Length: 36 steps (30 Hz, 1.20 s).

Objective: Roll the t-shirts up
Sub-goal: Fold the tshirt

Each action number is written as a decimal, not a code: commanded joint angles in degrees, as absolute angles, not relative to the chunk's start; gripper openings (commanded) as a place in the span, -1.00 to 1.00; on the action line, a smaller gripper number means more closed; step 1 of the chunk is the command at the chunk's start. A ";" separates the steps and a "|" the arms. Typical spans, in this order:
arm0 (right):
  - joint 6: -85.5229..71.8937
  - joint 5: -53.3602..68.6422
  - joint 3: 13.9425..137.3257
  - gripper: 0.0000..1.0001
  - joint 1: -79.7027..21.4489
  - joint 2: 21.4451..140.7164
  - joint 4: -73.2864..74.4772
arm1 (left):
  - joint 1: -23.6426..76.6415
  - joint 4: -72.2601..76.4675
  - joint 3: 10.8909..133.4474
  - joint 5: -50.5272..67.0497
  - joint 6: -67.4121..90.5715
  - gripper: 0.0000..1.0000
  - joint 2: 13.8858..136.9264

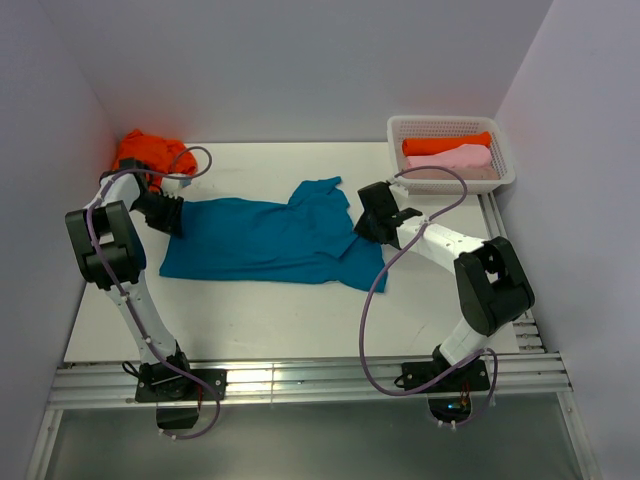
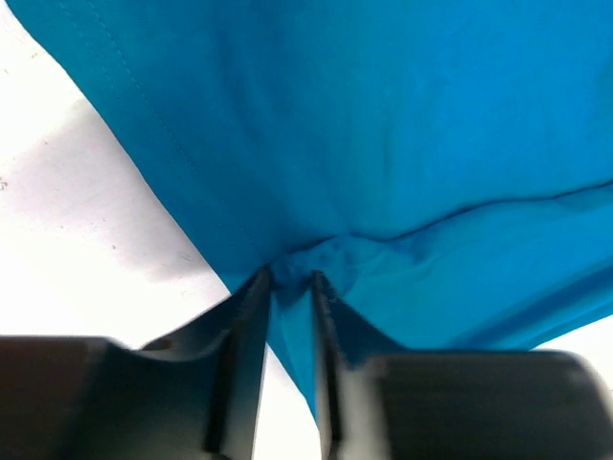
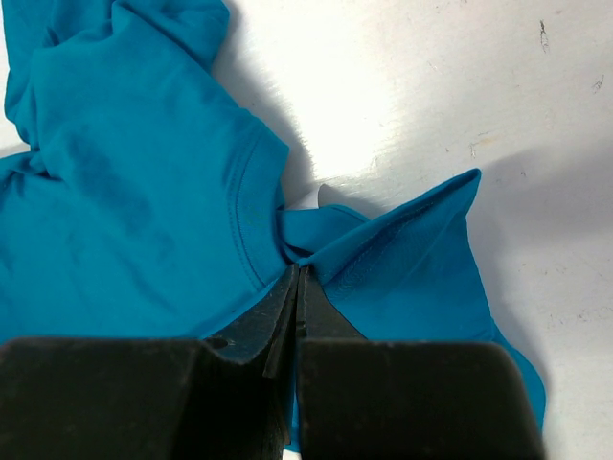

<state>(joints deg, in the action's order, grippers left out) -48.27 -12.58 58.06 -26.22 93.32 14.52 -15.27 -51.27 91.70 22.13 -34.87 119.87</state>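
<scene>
left end effector [image 2: 290, 280] pinching teal t-shirt [image 2: 383, 125] fold | fabric bunched | white table [image 2: 86, 230] left

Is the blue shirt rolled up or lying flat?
Flat, not rolled. The blue shirt lies spread on the table, left gripper and right gripper pinching its ends.

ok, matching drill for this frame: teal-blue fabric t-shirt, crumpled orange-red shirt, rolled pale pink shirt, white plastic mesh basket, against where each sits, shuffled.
1. teal-blue fabric t-shirt
2. crumpled orange-red fabric shirt
3. rolled pale pink fabric shirt
4. white plastic mesh basket

A. far right corner
B. inside the basket
C. heaped in the far left corner
D. spread out in the middle, pinched by the left gripper and right gripper

Pairs: 1-D, 2-C, 3-B, 4-A
</scene>
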 commanded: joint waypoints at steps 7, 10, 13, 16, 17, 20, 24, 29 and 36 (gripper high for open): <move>-47.72 -13.89 58.62 -1.00 -25.66 92.02 13.36 | -15.03 -52.47 91.58 22.68 -36.47 -0.99 117.86; -47.64 -14.41 58.71 -1.00 -25.75 91.58 13.88 | -15.38 -52.65 91.32 22.94 -36.74 -0.99 116.55; -47.64 -14.68 58.45 -1.00 -25.66 91.23 14.15 | -15.73 -53.17 91.58 23.29 -36.91 -0.99 115.40; -47.72 -14.77 58.01 -1.00 -25.58 90.79 13.97 | -16.08 -53.79 92.20 23.73 -37.18 -0.99 114.87; -47.81 -14.77 58.01 -1.00 -25.58 90.79 14.06 | -16.08 -54.31 92.46 23.82 -37.26 -0.99 114.79; -47.90 -15.03 57.75 -1.00 -25.58 90.44 13.97 | -16.35 -54.84 92.90 24.17 -37.44 -0.99 114.43; -47.81 -15.20 57.83 -1.00 -25.66 89.74 14.24 | -16.35 -55.55 93.34 24.78 -37.71 -0.99 114.08; -47.72 -15.38 57.92 -1.00 -25.66 89.56 14.50 | -16.44 -55.46 93.78 24.70 -37.53 -0.99 114.00; -47.29 -15.38 58.97 -1.00 -25.49 90.17 14.50 | -17.14 -55.37 95.27 24.78 -36.65 -0.99 114.43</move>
<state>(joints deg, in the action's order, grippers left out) -48.25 -13.43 57.71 -26.20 92.18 14.68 -16.49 -54.87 92.66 22.96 -36.40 116.81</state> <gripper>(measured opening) 0.007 0.013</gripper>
